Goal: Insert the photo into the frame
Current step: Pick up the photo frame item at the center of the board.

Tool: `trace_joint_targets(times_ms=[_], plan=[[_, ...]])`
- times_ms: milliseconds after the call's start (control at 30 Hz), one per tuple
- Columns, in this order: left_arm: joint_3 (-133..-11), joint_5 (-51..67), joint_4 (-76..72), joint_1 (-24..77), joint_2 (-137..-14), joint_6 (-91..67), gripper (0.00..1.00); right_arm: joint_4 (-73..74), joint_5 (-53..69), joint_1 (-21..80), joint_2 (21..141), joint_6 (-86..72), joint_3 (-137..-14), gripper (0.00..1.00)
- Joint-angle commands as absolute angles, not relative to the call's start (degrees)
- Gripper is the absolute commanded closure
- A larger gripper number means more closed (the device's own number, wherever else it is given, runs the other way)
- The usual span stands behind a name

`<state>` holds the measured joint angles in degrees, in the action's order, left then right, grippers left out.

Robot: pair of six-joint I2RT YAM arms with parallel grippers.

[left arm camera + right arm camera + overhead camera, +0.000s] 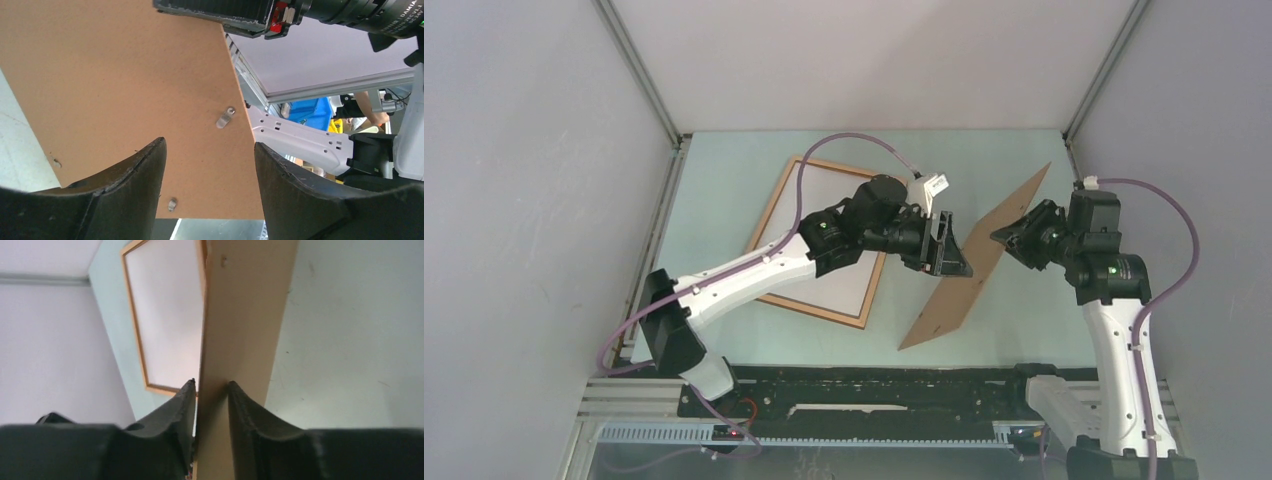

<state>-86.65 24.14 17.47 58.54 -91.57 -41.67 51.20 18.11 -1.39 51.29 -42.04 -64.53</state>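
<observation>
The frame point(773, 203), thin light-brown wood, lies flat on the table at centre left; a white surface point(849, 280) fills it. It also shows in the right wrist view point(134, 325). No printed photo shows in any view. My right gripper point(1006, 236) point(212, 384) is closing on the edge of a plain brown board point(944, 310) point(240, 315) and holds it tilted up, its low corner near the table. My left gripper point(949, 250) point(210, 145) is open and empty, facing the board's face point(125, 85), which has small metal tabs.
Grey enclosure walls and aluminium posts point(639, 70) bound the pale green table point(1024, 320). A black rail point(874, 385) runs along the near edge. My left arm reaches across the frame. The right arm's white link point(300, 142) shows beyond the board.
</observation>
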Motion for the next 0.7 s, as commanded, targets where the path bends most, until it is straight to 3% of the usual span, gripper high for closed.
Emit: trace_joint_targets(times_ms=[0, 233, 500, 667], plan=[[-85.66, 22.94, 17.3, 57.48, -86.26, -39.42, 0.31, 56.64, 6.81, -0.43, 49.0, -38.57, -66.37, 0.68], [-84.86, 19.55, 23.93, 53.79, -80.76, -33.63, 0.31, 58.9, 3.6, -0.7, 48.03, -35.78, -65.98, 1.0], [-74.12, 17.94, 28.67, 36.71, -68.75, -30.65, 0.27, 59.17, 12.01, -7.76, 47.1, -28.42, -68.42, 1.0], [-67.8, 10.41, 32.77, 21.72, -63.04, -27.01, 0.17, 56.45, 17.74, -9.69, 45.61, -23.18, -70.65, 1.0]])
